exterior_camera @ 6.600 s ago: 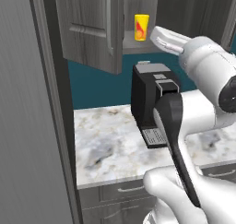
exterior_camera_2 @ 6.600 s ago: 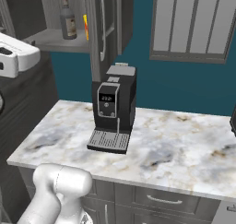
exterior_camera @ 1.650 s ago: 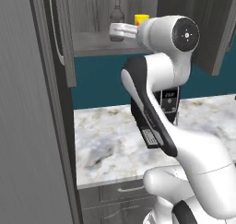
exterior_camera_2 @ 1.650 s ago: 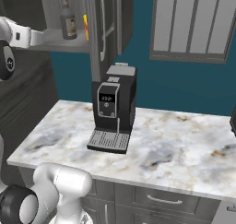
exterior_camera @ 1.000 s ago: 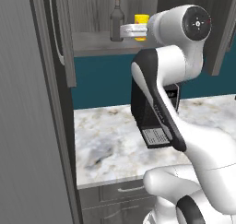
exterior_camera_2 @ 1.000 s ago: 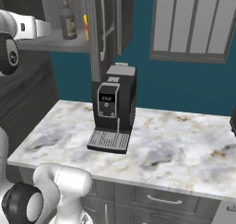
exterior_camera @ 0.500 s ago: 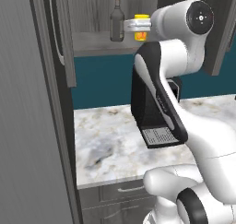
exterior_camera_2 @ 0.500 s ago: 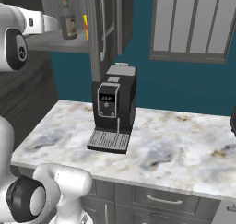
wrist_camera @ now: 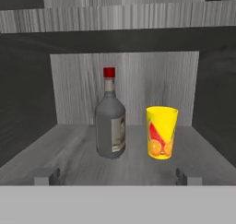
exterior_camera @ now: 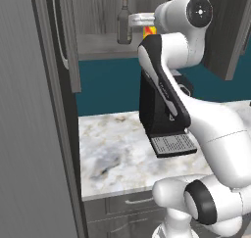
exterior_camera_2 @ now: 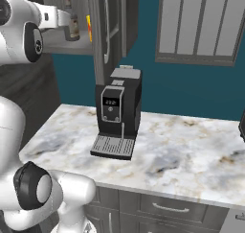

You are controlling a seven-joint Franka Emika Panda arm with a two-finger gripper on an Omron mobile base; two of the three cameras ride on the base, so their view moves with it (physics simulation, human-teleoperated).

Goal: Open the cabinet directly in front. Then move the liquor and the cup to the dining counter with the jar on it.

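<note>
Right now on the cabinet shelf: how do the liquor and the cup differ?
The liquor is a tall greyish glass bottle with a narrow neck and red cap; the cup is bright yellow with a fruit print, open-topped and clearly shorter. In the hand view the liquor stands left of the cup, with a gap between them. Both stand upright on the same shelf of the open cabinet, and neither is gripped.

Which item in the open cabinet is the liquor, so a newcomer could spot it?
Look into the open grey wood-grain cabinet above the marble worktop. On its shelf stand two things side by side: the liquor is the taller, greyish glass bottle with a narrow neck and red cap, beside the short yellow cup.
</note>
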